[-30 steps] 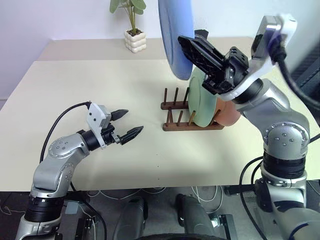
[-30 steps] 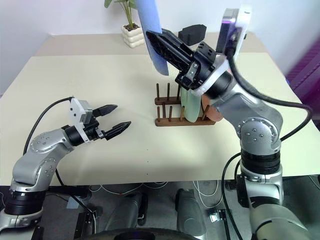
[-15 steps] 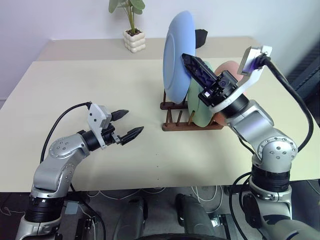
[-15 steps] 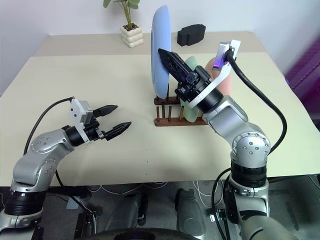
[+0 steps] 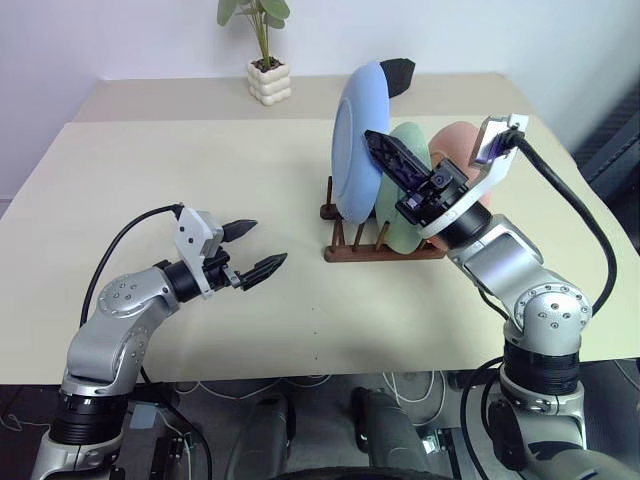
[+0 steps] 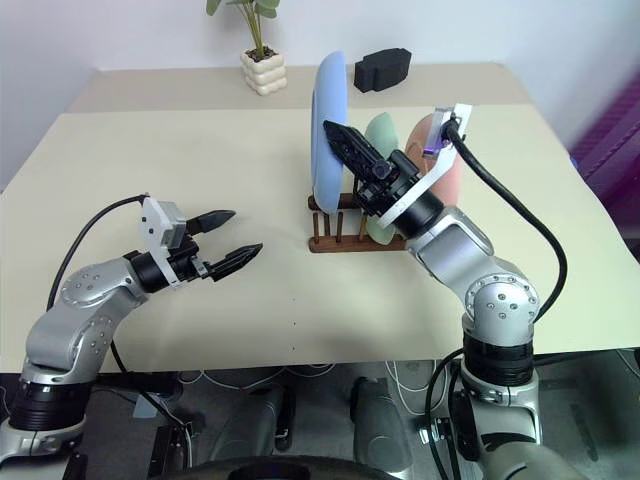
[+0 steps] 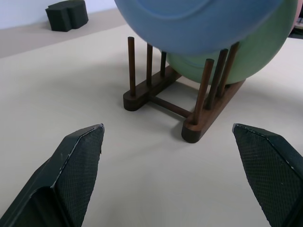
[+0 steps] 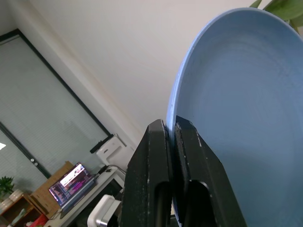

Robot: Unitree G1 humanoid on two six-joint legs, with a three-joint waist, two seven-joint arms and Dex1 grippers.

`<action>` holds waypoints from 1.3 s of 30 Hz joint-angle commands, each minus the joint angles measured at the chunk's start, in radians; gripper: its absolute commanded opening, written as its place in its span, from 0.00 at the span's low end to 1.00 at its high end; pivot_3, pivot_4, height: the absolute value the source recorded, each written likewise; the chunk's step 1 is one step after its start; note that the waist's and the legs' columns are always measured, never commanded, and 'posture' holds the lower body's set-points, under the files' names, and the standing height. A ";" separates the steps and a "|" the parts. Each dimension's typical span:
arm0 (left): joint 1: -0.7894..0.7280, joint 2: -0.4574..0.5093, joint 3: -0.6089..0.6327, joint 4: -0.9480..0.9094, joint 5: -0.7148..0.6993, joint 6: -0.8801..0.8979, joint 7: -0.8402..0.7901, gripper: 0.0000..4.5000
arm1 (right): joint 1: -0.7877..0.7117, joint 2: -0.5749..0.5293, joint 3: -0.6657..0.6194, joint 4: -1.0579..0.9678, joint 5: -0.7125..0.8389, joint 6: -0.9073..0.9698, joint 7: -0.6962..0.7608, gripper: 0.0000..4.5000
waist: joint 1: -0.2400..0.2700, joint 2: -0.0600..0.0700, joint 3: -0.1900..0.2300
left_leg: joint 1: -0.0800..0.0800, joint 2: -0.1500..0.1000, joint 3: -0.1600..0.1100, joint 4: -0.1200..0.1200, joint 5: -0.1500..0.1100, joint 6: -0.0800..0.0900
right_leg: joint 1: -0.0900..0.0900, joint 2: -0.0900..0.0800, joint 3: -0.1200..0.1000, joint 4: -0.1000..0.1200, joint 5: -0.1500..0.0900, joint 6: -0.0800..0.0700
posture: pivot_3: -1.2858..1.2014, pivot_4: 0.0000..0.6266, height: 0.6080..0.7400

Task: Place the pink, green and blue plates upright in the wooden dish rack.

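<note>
From your head camera, your right gripper point(image 5: 385, 150) pinches the blue plate point(image 5: 356, 135) over the wooden dish rack point(image 5: 352, 245), beside the green plate point(image 5: 408, 210) and pink plate point(image 5: 458, 150). Left wrist view: your left gripper point(image 7: 175, 175) is wide open (holding nothing). Right wrist view: fingers clamp the blue rim.

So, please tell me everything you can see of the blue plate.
The blue plate is round, plain, matte light blue, with a shallow rim. It stands on edge, nearly upright, over the wooden dish rack, its lower edge down among the pegs, just left of the green plate. The right tool is shut on its rim. Whether it already rests on the rack's bars, I cannot tell.
</note>
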 commanded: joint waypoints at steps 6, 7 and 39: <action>-0.008 0.007 0.007 -0.031 -0.001 -0.015 -0.001 1.00 | 0.018 0.002 -0.011 -0.018 0.024 0.008 -0.008 0.01 | 0.000 0.000 0.000 | 0.000 0.000 0.000 0.000 0.000 0.000 | 0.000 0.000 0.000 0.000 0.000 0.000 | 0.52 0.24 0.97; -0.008 0.007 0.006 -0.031 -0.001 -0.014 -0.001 1.00 | 0.020 0.002 -0.011 -0.014 0.023 0.011 -0.009 0.01 | 0.000 0.000 0.000 | 0.000 0.000 0.000 0.000 0.000 0.000 | 0.000 0.000 0.000 0.000 0.000 0.000 | 0.52 0.24 0.97; -0.010 0.000 -0.016 -0.028 0.004 -0.016 -0.004 1.00 | -0.005 -0.089 -0.029 -0.036 -0.075 0.030 0.064 0.99 | 0.001 0.000 0.000 | -0.004 0.000 0.000 0.000 0.000 0.000 | -0.003 0.000 0.000 -0.002 0.000 0.000 | 0.52 0.24 0.97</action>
